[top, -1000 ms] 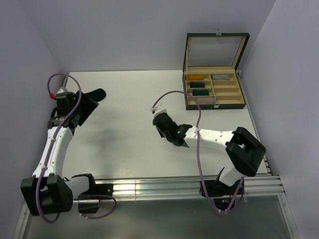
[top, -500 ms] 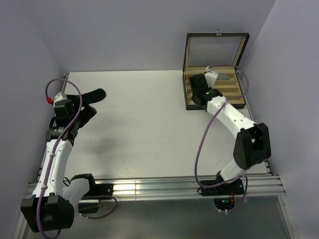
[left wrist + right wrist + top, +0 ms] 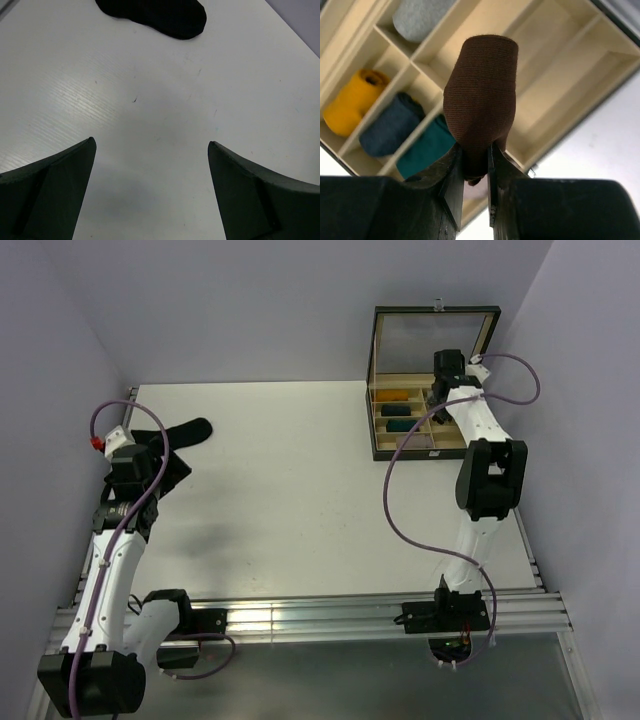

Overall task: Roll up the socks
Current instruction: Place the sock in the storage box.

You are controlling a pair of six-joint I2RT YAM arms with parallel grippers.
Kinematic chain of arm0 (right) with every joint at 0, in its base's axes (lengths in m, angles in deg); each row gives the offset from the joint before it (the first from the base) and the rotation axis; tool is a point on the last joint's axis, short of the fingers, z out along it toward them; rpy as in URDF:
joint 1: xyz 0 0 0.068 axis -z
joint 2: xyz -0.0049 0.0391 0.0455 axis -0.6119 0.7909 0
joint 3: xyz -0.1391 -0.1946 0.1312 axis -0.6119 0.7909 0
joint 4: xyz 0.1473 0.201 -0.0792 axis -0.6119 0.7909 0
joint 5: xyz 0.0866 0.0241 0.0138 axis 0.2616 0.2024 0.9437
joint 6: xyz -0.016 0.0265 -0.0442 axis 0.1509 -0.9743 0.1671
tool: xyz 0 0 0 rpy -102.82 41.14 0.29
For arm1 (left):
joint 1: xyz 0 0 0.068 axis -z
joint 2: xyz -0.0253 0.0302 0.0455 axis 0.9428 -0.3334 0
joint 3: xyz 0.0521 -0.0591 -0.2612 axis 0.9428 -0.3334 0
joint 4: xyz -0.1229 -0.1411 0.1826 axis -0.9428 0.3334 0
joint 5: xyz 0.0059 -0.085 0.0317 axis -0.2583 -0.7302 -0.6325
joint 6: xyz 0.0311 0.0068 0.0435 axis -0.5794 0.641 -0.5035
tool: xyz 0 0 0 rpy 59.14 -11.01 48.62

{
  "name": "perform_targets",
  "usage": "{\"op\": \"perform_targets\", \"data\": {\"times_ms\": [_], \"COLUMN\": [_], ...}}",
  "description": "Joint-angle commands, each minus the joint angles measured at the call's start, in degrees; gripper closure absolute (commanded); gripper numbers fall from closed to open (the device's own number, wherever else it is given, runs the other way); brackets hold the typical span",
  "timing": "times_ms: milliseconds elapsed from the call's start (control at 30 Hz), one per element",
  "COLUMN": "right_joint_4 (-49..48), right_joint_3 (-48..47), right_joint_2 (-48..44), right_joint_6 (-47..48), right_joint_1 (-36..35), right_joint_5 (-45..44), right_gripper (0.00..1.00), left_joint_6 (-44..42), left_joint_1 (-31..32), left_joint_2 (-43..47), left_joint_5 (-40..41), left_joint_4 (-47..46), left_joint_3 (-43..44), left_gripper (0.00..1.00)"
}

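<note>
Seven socks. Brown roll (image 3: 480,95), pinched in right claw (image 3: 475,165), has swung from middle of worktop (image 3: 300,490) to above box (image 3: 430,453), far right corner: stowing likely next. Black sock (image 3: 160,15), far left edge, unrolled; left claw (image 3: 151,145) spread.

Rolled brown sock (image 3: 480,95) is held aloft; black sock (image 3: 160,15) lies flat.

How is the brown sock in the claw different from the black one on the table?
The brown sock is a rolled bundle; the black sock lies flat on the table. The brown sock is pinched in the right claw above the divided box; the black sock is in no claw's grip. Both are dark, soft fabric.
</note>
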Motion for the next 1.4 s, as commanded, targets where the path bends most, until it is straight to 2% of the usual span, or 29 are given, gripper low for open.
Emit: {"op": "perform_targets", "data": {"times_ms": [0,267,467,867,1100,1367], "right_joint_4": [2.4,1.2,-1.6,-1.9,-8.2,-8.2], "right_joint_3": [-7.4,-12.8,-10.8,-5.8,7.8,6.4], "right_joint_2": [3.3,10.4,12.1,11.7,3.4,5.0], "right_joint_6": [-3.3,-8.4,-11.4,-17.0,-21.3,-23.5], "right_joint_1": [1.9,5.6,7.6,9.9,9.6,9.4], "right_joint_5": [2.8,6.3,8.8,7.6,5.7,4.6], "right_gripper": [1.0,1.0,1.0,1.0,1.0,1.0], "left_joint_6": [-1.5,-1.2,-1.0,-0.7,-0.5,-0.5], "left_joint_1": [0.0,-1.1,-1.8,-2.4,-2.6,-2.6], "left_joint_2": [0.4,-2.0,-3.3,-4.2,-5.0,-4.7], "left_joint_5": [4.3,5.7,4.8,3.0,0.9,0.6], "left_joint_4": [-1.0,-0.9,-1.0,-1.8,-2.4,-2.4], "left_joint_3": [-0.4,0.0,-0.3,-0.5,-0.6,-0.8], "left_gripper": [0.01,0.01,0.0,0.01,0.01,0.0]}}
